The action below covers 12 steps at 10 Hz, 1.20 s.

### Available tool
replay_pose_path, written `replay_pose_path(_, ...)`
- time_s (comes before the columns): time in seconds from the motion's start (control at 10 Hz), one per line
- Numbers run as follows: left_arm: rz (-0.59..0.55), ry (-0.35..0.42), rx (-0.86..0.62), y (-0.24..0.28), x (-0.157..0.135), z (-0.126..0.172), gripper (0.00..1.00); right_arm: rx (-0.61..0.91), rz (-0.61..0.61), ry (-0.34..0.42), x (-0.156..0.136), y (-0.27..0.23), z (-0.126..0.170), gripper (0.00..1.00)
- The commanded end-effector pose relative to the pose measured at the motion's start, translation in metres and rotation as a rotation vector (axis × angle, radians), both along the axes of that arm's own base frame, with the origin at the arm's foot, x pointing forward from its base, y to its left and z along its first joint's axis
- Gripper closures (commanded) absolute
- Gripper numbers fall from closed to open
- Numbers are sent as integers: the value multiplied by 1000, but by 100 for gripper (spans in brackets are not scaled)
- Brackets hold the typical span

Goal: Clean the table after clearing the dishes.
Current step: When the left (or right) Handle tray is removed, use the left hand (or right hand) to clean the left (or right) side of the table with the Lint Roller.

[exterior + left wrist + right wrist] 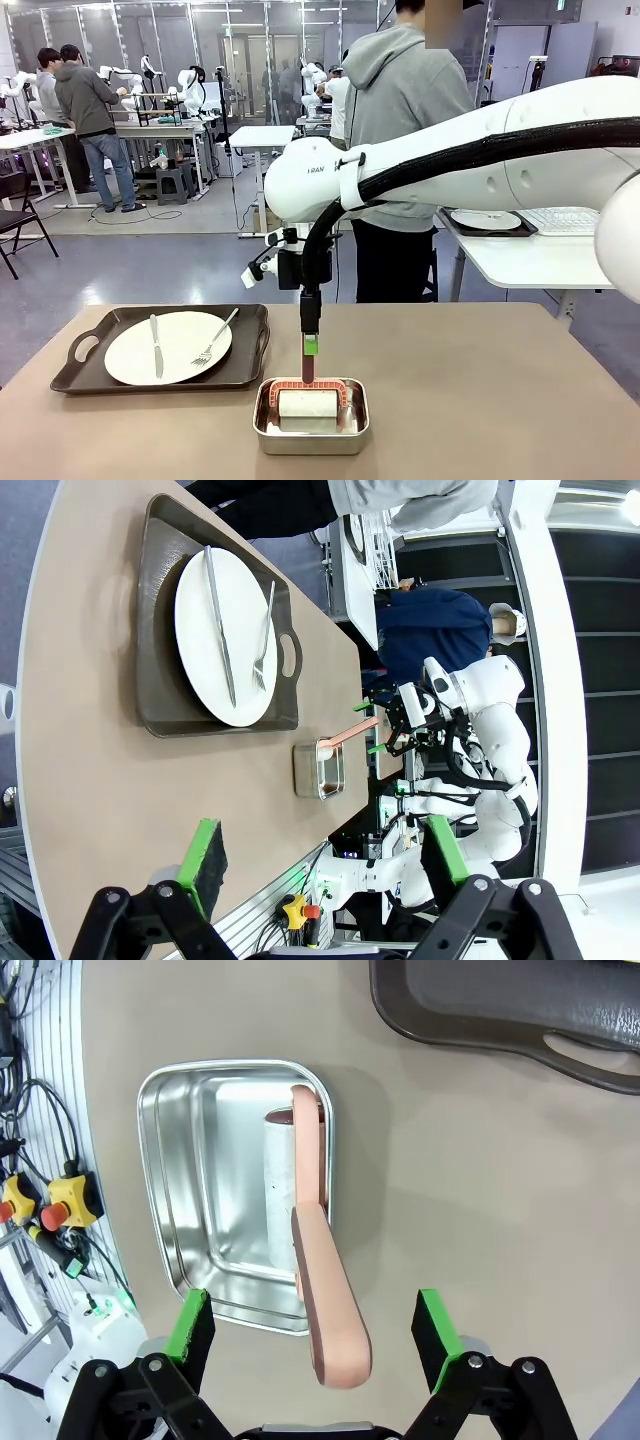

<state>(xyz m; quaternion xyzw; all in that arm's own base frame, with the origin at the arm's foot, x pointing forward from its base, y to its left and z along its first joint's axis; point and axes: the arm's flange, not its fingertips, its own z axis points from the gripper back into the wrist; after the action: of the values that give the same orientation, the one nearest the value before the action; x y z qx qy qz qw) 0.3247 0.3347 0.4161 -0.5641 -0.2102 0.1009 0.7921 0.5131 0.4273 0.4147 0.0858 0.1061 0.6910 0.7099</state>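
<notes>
Table (480, 400) first: from the robot's side, its top is a plain tan-brown, matte, with rounded corners. On its left part lies a dark brown tray (255, 345) with cut-out handles. It carries a round white plate (130, 360), and a metal knife (156, 347) and fork (215, 340) lie on the plate. Near the front edge sits a shiny rectangular metal pan (262, 420) holding a white roller (308, 405). The right gripper (309, 362) points straight down over the pan. A person (400, 110) in a grey hoodie stands at the far side.

From the left wrist, the left gripper (320, 830) hangs with its fingers spread wide and nothing between them. It is off the table's near edge, well apart from tray and pan.

From the right wrist, the right gripper (312, 1320) is also spread. The roller's smooth salmon-pink handle (325, 1290) rises from the pan between the green pads (190, 1328), with a gap on each side. The tabletop lies below, and the tray's corner is beyond.
</notes>
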Motion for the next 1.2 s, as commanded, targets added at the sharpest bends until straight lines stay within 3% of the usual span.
replay_pose_path(0.0, 0, -8, 1, 1, -3, 0, 0, -39, -17, -13, -3, 10, 1, 0)
replay_pose_path(0.6, 0, -8, 1, 1, -3, 0, 0, -10, 9, -8, -2, 7, -4, 4)
replay_pose_path(1.1, 0, -8, 1, 1, -3, 0, 0, 26, 5, -16, -3, 7, -5, 54)
